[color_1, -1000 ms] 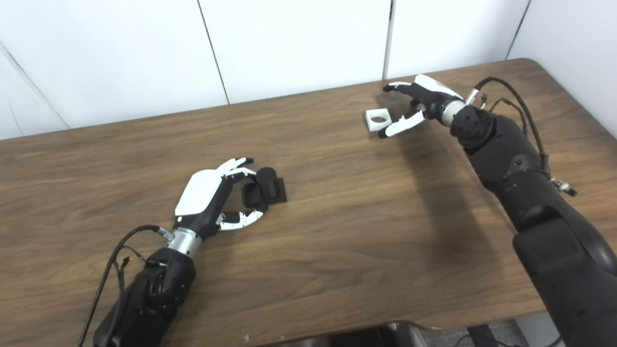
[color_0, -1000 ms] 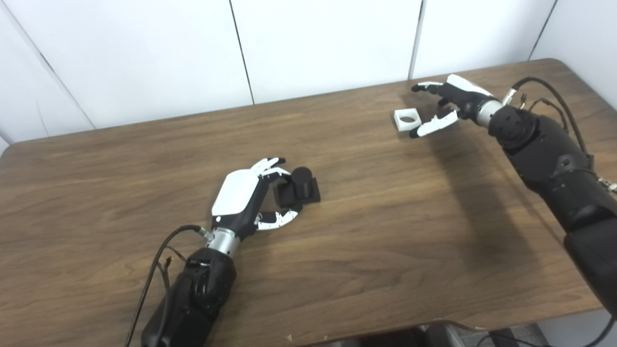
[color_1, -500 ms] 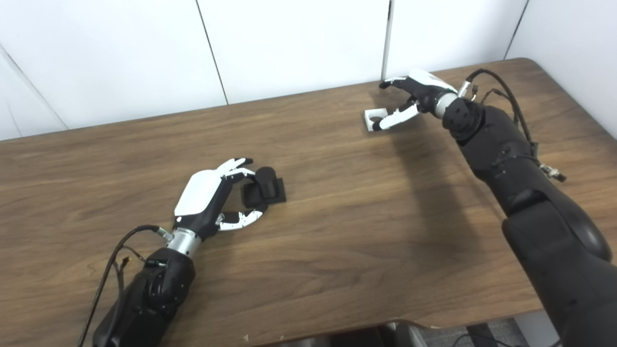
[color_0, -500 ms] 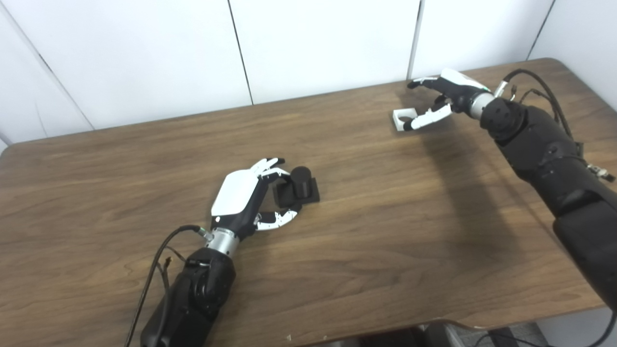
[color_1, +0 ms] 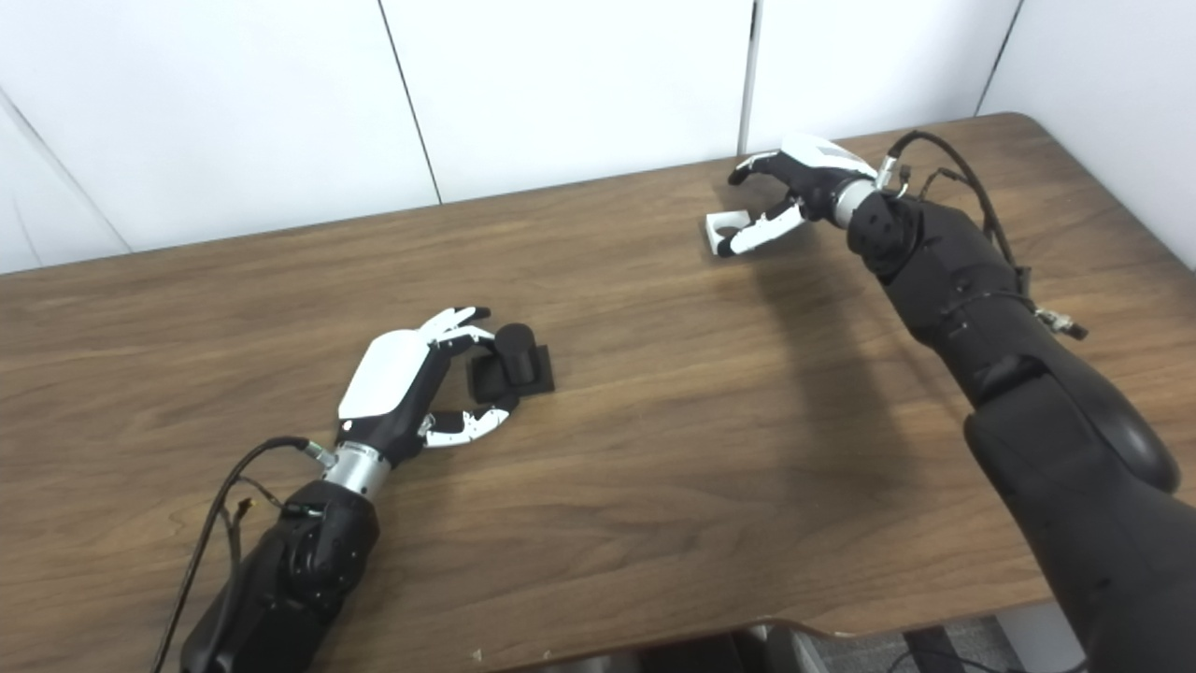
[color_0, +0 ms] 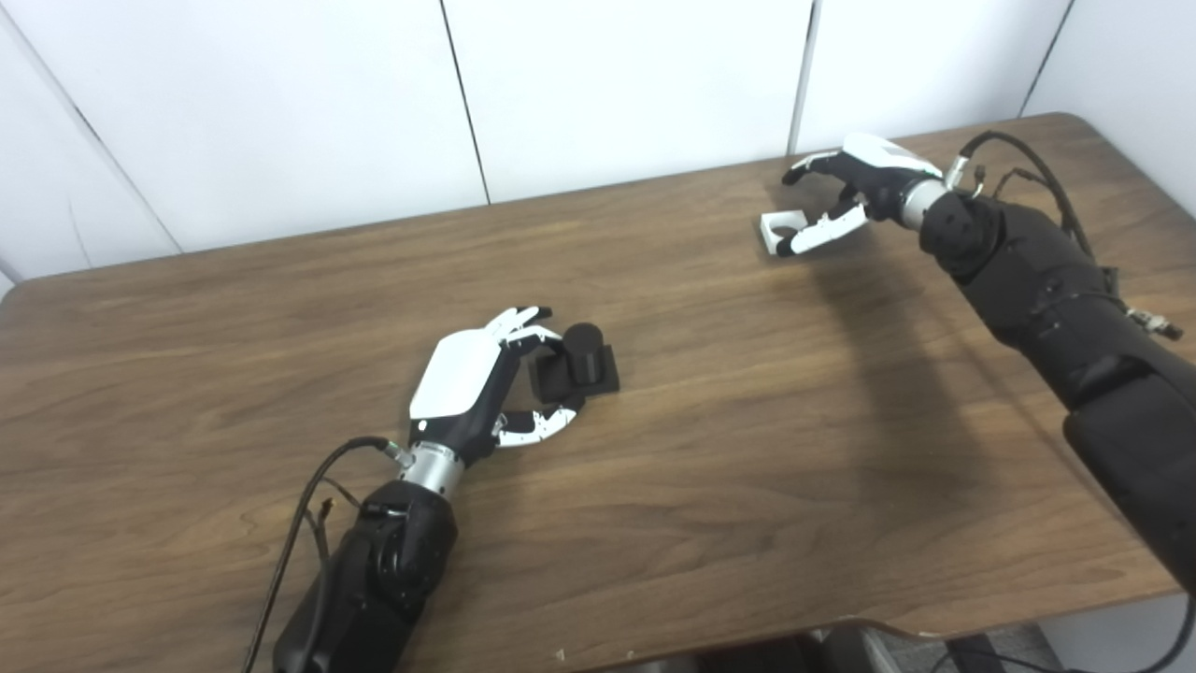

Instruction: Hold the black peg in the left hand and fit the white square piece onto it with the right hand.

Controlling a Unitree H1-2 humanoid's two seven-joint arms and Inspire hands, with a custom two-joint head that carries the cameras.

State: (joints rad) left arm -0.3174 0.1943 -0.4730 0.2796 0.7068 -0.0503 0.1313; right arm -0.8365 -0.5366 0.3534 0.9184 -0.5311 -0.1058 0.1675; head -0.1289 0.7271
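Brown wood-grain table across almost the whole view, white panelled wall along its far edge.

Right arm, black and bulky, in from the near right, stretched toward the far right of the table, loose cables along its upper side. Left arm, black, in from the near left, cable looping beside the wrist.

Left hand at the near centre-left, low over the table, palm down, white back upward. Fingers spread and curved around the far left side of the black peg, thumb along the near side; close around it, but firm contact impossible to tell. Not lifted: peg's square base flat on the wood, round stub upright.

Right hand at the far right, fingers parted, arched over the white square piece. Thumb across the near side of the piece, hiding part of it; fingers above and beyond its far side. Touching or merely just beside: not clear from either view. Piece flat on the table, round hole upward, well apart from the peg.
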